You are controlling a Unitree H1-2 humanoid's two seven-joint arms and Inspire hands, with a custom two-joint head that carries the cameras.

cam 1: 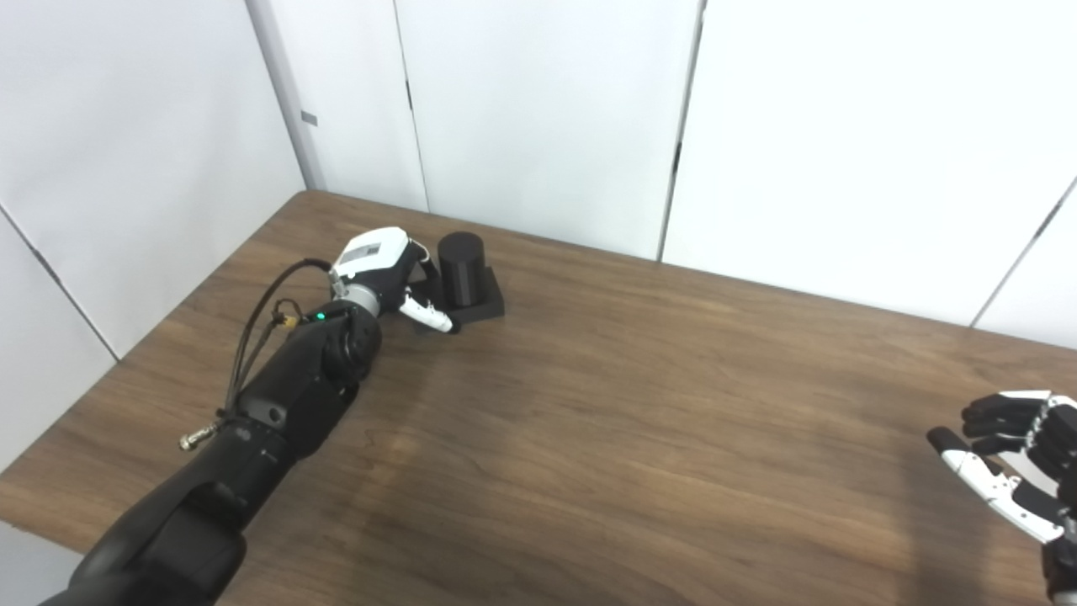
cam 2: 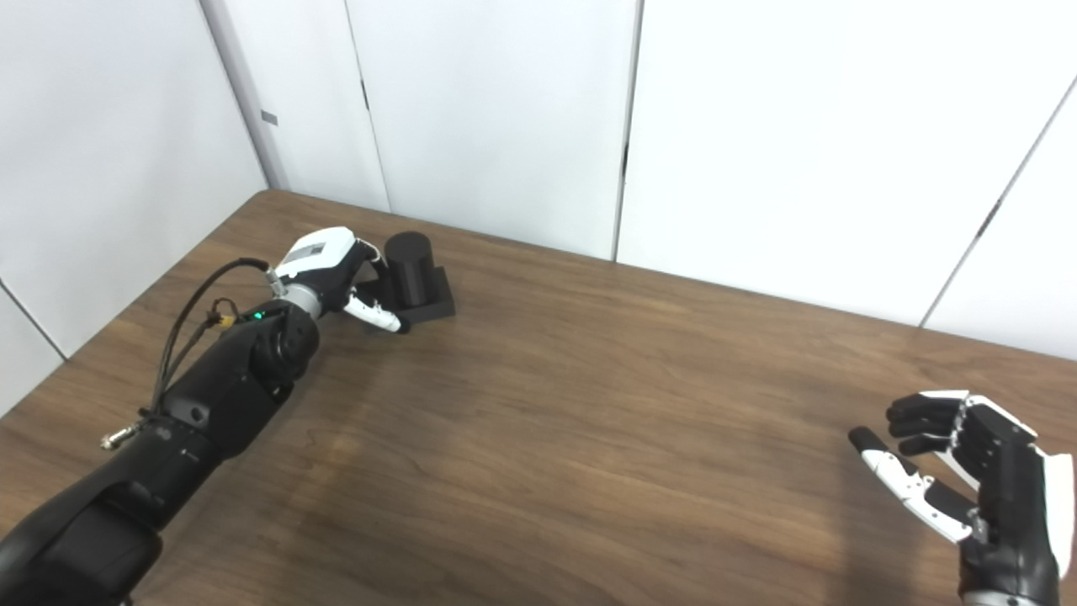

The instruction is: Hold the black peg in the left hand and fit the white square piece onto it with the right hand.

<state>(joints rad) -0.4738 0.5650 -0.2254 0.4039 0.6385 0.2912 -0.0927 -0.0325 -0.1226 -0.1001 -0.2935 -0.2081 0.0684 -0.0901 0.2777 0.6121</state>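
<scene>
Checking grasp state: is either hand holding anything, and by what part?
Right hand is open and holds nothing. Left hand is at the black peg, thumb by its square base, but whether it has closed on it cannot be told.

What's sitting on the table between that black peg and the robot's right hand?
Nothing: only bare wooden table lies between the black peg and the right hand. Both eye views show it.

A dark wood-grain table (cam 2: 589, 438) stood against white wall panels (cam 2: 488, 109); the black peg (cam 2: 412, 273), upright on its square base, sat near the table's far left corner.
</scene>
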